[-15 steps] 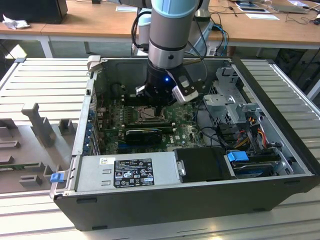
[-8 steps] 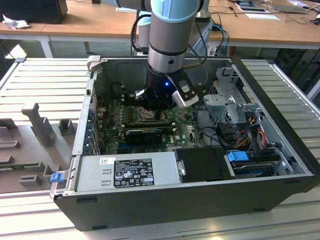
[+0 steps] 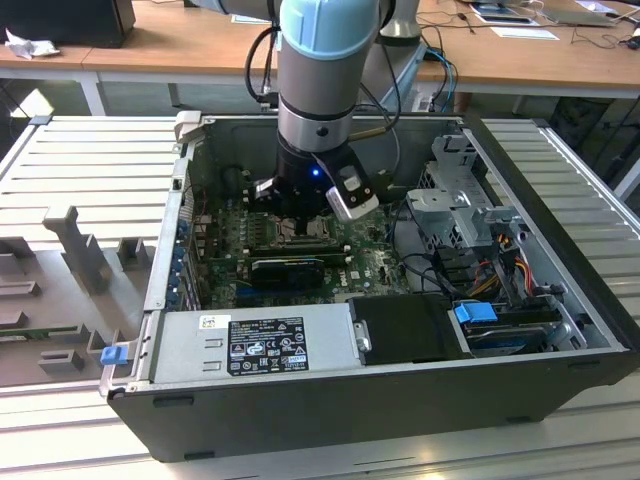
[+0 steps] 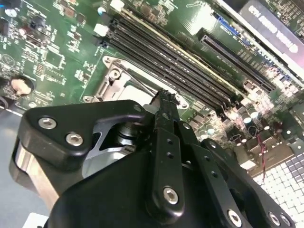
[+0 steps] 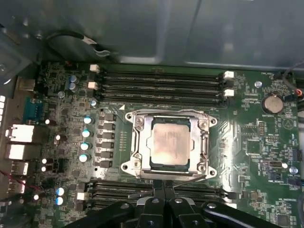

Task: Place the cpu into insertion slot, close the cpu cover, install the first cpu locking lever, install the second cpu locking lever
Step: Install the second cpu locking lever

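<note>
Green motherboard (image 5: 266,156) w/ cpu (image 5: 168,145) seated in insertion slot (image 5: 205,148), cpu cover (image 5: 142,142) down; gripper (image 5: 164,186) at slot's 6 o'clock edge, fingers pressed together, grasping nothing.

You see the cpu (image 5: 167,142) with a matt, pale silver-beige metal face, faintly mottled, framed by the cpu cover (image 5: 204,142) of bright, smooth silvery metal. Around them the green circuit board (image 5: 256,137) looks glossy. Your gripper (image 5: 164,186) has matt black fingers (image 4: 166,123) with shiny steel screws, and the computer case (image 3: 400,405) is dull dark-grey metal.
</note>
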You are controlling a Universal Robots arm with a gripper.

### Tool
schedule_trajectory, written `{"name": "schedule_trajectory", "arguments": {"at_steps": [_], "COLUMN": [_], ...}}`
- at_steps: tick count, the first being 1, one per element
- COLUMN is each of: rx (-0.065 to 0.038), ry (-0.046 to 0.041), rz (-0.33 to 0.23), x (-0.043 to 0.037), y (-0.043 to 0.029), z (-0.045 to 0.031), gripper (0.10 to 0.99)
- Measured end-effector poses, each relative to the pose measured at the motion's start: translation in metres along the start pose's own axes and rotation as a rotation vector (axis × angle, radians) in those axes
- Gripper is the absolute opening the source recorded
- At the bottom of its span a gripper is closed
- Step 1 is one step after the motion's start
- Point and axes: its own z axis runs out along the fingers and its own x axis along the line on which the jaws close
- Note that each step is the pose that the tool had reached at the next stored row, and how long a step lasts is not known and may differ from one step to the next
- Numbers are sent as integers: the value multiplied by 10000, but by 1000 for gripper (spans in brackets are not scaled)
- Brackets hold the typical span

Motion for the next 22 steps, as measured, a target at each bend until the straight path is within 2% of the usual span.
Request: {"name": "schedule_trajectory", "arguments": {"at_steps": [3,8,10,11,12,15,16,20,21,22], "rx": [-34,-84,-121,-180,-494,-901,-991,-1190,-1276,-1410], "ry": [34,56,68,78,55,24,20,12,6,-4], "rz": [-200,-360,-447,-530,-560,-590,-609,-650,-661,-671], "x": [40,42,47,72,92,111,145,223,246,274], "y": [-10,-29,-38,-71,-148,-179,-197,-226,-233,-241], "z": [46,154,201,239,239,236,239,254,258,268], "gripper": [106,106,106,106,106,106,106,106,106,106]}}
